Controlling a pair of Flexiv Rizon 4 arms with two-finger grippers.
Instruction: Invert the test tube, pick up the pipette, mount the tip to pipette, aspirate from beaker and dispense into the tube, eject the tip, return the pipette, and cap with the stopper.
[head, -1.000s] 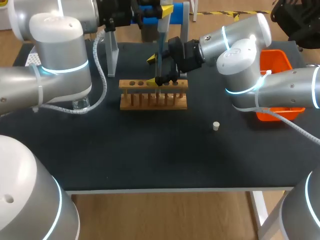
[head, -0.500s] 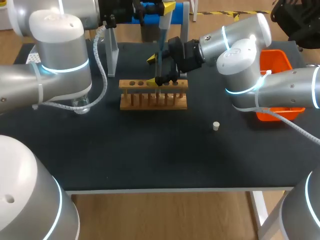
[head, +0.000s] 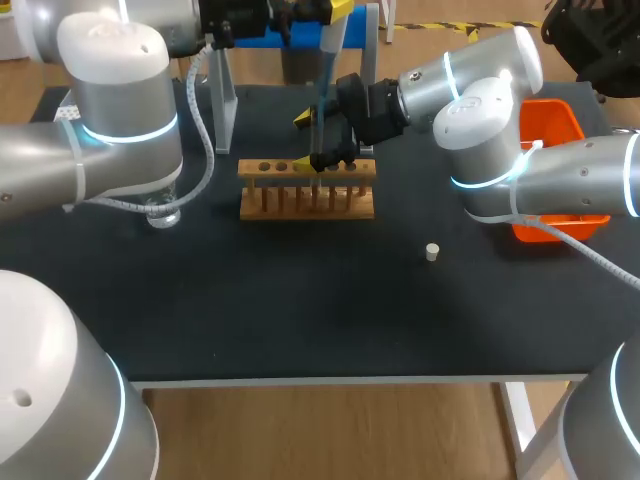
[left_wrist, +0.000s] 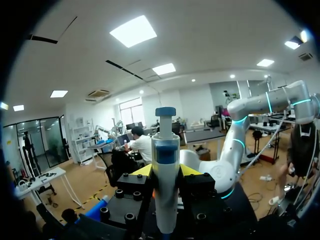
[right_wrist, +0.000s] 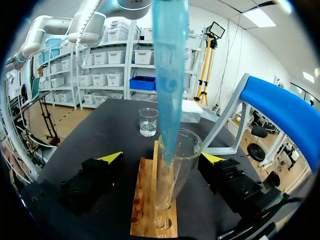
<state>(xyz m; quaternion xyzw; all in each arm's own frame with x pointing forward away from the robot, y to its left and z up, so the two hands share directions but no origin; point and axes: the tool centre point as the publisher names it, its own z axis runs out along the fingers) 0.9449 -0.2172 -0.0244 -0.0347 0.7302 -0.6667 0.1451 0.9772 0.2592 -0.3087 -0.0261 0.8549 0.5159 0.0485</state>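
Shifted slightly since the earlier frame, the left tool (left_wrist: 166, 171) is shown clamped on the pipette (left_wrist: 165, 200). Its blue tip (right_wrist: 170, 75) is inserted in the test tube (right_wrist: 172, 175), which stands upright in the rack (right_wrist: 150, 220) between the separated fingers of the right tool (right_wrist: 161, 157). The beaker (right_wrist: 148, 121) is seen ahead.

A black-topped table (head: 250, 310) stands on a wood floor (head: 330, 430); ceiling light panels (left_wrist: 132, 31) glow overhead, and shelves (right_wrist: 112, 55) of white bins (right_wrist: 116, 35) stand beyond it.
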